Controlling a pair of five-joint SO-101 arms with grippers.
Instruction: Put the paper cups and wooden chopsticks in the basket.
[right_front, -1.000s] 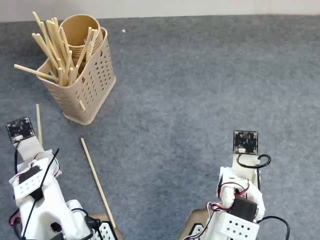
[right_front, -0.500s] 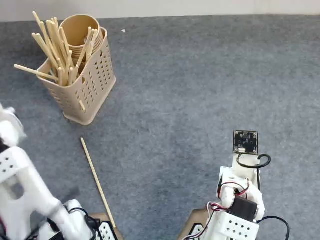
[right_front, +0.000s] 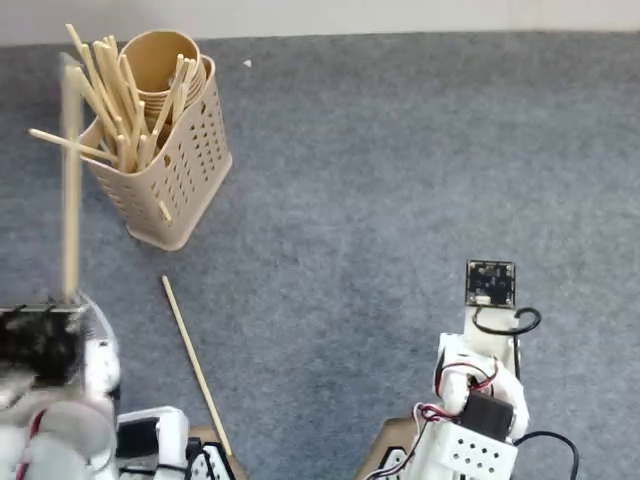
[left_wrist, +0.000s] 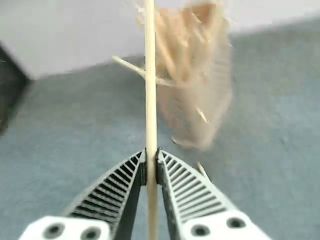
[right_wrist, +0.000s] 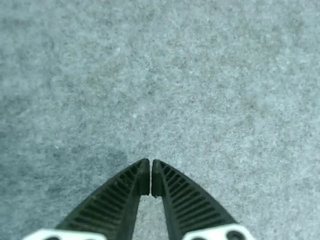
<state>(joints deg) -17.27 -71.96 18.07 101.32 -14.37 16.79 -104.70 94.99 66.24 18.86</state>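
Note:
My left gripper (left_wrist: 151, 156) is shut on a wooden chopstick (left_wrist: 149, 75), which stands up out of its fingers. In the high view that chopstick (right_front: 70, 180) rises from the left arm (right_front: 45, 345) at the table's near left, its tip level with the basket. The beige perforated basket (right_front: 170, 170) at the far left holds stacked paper cups (right_front: 160, 60) and several chopsticks (right_front: 115, 90). Another chopstick (right_front: 195, 365) lies on the carpet near the left arm. My right gripper (right_wrist: 150, 180) is shut on nothing, low over bare carpet at the near right.
Grey carpet (right_front: 400, 160) covers the table, with open room across the middle and right. The right arm (right_front: 485, 390) sits folded at the near right edge. A small white speck (right_front: 246, 63) lies beside the basket.
The left arm has lifted a chopstick off the carpet at the near left and now holds it pointing toward the basket. The right arm has kept still.

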